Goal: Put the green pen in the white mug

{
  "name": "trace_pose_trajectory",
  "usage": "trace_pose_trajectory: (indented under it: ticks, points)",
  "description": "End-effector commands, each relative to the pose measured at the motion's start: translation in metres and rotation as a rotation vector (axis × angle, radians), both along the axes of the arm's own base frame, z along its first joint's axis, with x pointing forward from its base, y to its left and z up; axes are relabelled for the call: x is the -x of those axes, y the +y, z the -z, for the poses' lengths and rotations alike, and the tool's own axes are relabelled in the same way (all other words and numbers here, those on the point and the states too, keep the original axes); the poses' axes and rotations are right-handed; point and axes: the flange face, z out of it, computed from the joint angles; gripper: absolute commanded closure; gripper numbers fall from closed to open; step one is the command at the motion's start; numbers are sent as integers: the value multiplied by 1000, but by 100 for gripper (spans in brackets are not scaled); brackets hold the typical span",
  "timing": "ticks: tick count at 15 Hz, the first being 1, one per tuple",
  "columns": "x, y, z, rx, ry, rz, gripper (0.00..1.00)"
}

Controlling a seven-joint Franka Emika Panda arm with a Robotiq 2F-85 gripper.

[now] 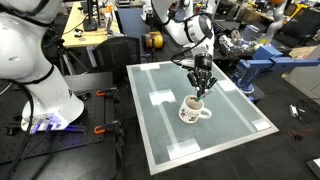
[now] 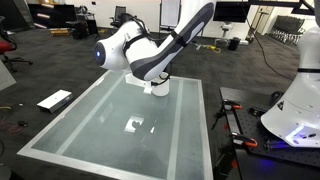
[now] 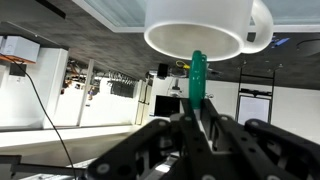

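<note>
The white mug with a dark pattern stands on the pale table top, handle to the right. My gripper hangs right above it, shut on the green pen. In the wrist view, which stands upside down, the green pen is held between the fingers, and its tip points at the mug's rim. In an exterior view the arm hides most of the gripper, but the mug shows below it.
The table has a light frame and glossy top. The robot's white base stands beside the table. Desks, chairs and lab gear crowd the far side. A white base stands by the table's edge.
</note>
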Motion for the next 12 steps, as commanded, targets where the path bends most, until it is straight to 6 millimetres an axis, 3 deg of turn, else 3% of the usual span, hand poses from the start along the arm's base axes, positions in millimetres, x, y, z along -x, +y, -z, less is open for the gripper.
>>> trace_pose_trajectory:
  ticks: [1,2,3,5,8,12]
  points:
    - [2,7,7,14,18,37,96]
    - [3,9,10,11,26,36,96]
    - [4,10,13,8,29,36,61]
    - [4,12,16,2,35,35,55]
    - [4,11,17,0,36,43,31]
    - [3,7,2,5,9,60,2]
